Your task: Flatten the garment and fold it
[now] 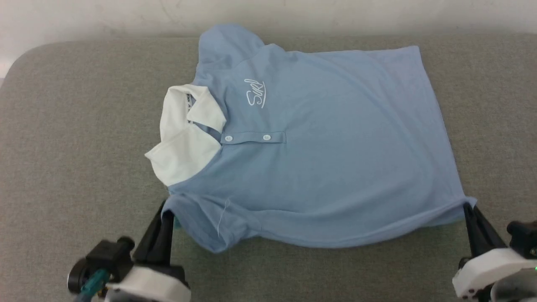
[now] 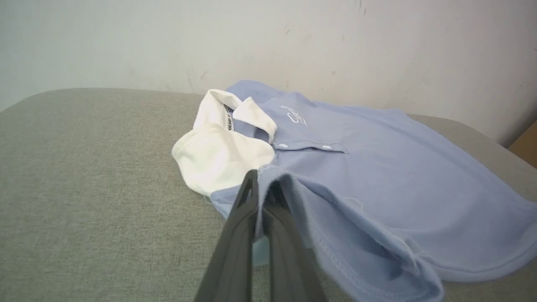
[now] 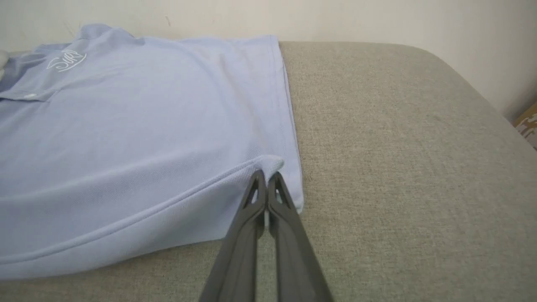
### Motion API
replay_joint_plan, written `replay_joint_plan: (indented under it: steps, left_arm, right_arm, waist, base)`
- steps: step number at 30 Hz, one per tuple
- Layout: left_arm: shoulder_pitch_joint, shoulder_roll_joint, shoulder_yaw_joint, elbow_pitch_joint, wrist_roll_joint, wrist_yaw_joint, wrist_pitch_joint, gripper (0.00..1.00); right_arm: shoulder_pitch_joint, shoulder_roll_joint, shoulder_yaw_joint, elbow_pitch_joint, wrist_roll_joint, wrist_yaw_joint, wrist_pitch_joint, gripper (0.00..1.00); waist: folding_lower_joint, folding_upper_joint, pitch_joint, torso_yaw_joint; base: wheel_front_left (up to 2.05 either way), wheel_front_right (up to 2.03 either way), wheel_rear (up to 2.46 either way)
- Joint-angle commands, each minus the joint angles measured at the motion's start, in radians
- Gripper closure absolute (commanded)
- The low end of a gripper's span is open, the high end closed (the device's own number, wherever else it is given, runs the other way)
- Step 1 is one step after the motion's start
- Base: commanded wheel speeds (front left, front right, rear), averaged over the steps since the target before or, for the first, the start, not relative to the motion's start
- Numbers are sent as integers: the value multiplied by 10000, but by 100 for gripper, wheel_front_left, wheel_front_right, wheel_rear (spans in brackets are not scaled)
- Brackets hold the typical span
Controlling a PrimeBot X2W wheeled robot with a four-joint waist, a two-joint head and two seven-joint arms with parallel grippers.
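The garment is a light blue polo shirt lying face up on the grey surface, white collar to the left, hem to the right. Its near edge is lifted slightly at two points. My left gripper is shut on the garment at the near shoulder, by the sleeve; in the left wrist view the left gripper pinches blue cloth beside the collar. My right gripper is shut on the garment's near hem corner, and the right wrist view shows the right gripper clamped on that corner.
A grey fabric-covered table carries the garment, with bare fabric to the left, right and near side. A pale wall runs just behind the far edge, close to the far sleeve.
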Motion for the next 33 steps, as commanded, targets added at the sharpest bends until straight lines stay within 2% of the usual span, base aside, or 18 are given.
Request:
replay_joint_plan:
  steps: [1,7,13,21,28,32,33]
  left_arm:
    - [-609,10,-46,179,375,12,-161,100]
    - [-2280,182,-12,727,695,-418,-228,100]
    - [-3802,521,-37,1321,630,-888,559,100]
    - [-4898,714,60,2021,323,-1023,1636,100]
    - [-5115,943,-28,2648,-221,-1203,3158,100]
    - [-4974,931,-78,2851,-652,-1193,4049,100]
    - [-4929,901,-93,2864,-732,-1168,4196,93]
  right_arm:
    - [-421,-104,31,-58,-131,-21,-157,100]
    - [-1545,-642,103,39,-205,-21,287,100]
    - [-2916,-1181,286,551,-60,-21,948,100]
    - [-4404,-1682,811,1553,374,-21,1816,100]
    - [-5516,-2021,1440,2377,1012,-21,3320,100]
    - [-5954,-2191,1798,2812,1690,-21,4581,100]
    - [-6039,-2198,1787,2936,1914,-21,4955,100]
  waist:
    - [0,0,64,-62]
    - [0,0,373,-169]
    - [0,0,1018,-266]
    - [0,0,1838,-313]
    - [0,0,2388,-280]
    - [0,0,2440,-220]
    - [0,0,2431,-203]
  base:
    - [0,0,0]
    - [0,0,0]
    - [0,0,0]
    - [0,0,0]
    - [0,0,0]
    - [0,0,0]
    - [0,0,0]
